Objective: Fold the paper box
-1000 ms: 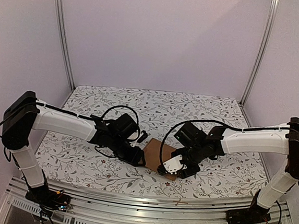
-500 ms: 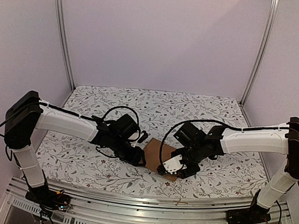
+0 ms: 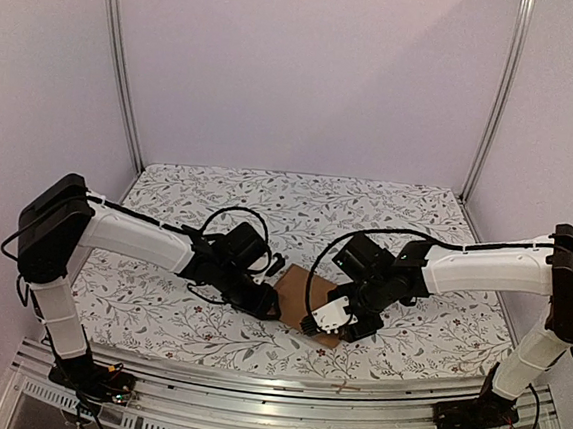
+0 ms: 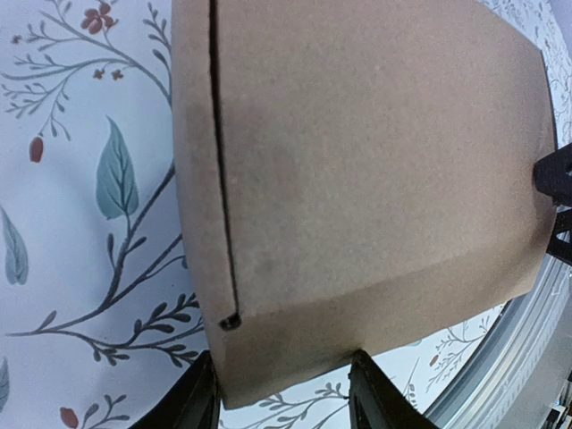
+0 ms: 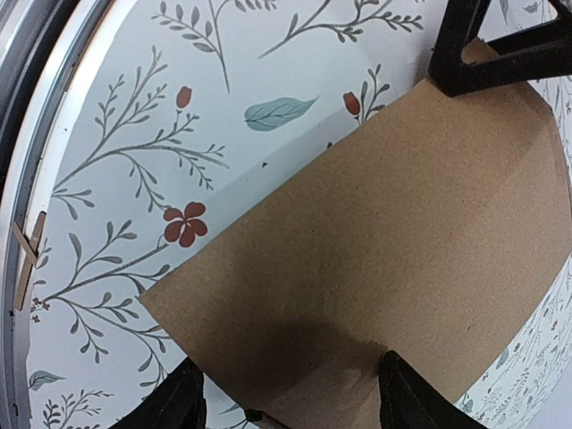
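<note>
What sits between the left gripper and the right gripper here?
The paper box fills the gap from left gripper to right gripper, seen in the top view.

I can read nothing here — no text, label, brand, number or sign. The paper box (image 4: 375, 179) turns plain brown card towards both my wrist cameras, and the tabletop (image 3: 298, 200) carries only a pattern of leaves and flowers — no lettering in it.
</note>
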`<action>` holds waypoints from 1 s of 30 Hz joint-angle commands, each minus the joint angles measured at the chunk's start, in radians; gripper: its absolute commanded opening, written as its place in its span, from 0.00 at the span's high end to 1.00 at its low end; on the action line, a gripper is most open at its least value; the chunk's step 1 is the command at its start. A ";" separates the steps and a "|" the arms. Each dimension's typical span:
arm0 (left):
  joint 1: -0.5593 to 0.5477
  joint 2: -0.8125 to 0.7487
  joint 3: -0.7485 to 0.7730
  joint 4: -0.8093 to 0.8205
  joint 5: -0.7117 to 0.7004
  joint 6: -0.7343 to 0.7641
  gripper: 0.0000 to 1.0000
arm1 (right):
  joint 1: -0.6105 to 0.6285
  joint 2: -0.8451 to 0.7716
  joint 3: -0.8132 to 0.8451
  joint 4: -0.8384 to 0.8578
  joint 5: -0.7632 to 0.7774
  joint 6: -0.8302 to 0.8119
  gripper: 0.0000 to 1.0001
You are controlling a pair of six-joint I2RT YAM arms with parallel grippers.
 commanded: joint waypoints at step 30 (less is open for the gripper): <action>0.015 -0.057 0.020 -0.012 0.032 -0.001 0.51 | -0.009 0.075 0.028 -0.078 0.021 0.050 0.42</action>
